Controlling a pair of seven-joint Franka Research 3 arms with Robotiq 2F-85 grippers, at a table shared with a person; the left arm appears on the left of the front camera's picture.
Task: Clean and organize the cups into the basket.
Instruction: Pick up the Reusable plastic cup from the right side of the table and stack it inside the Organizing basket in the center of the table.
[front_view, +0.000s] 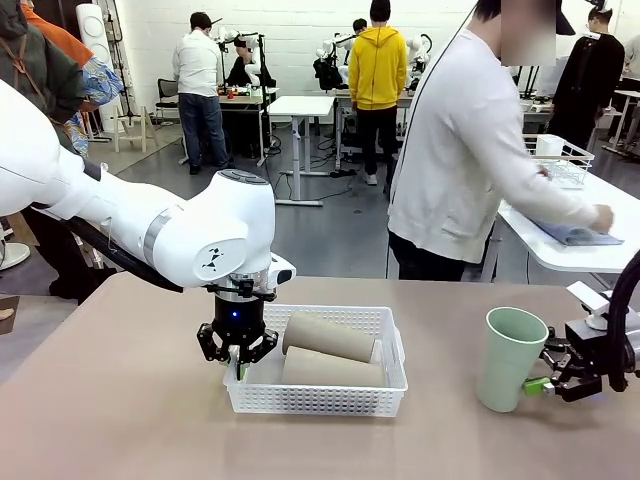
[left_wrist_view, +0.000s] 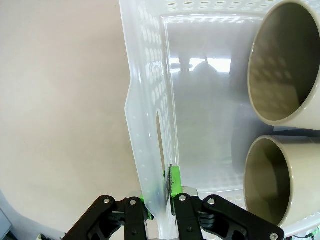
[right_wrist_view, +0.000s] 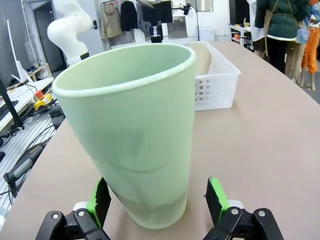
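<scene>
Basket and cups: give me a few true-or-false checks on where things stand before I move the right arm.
1. Two brown cups lie on their sides in the basket. True.
2. The green cup is in the basket. False: it stands upright on the table, right of the basket.
3. The left gripper is shut on the basket's wall. True.
4. The right gripper is shut on the green cup. False: its fingers stand open on either side of the cup's base.
</scene>
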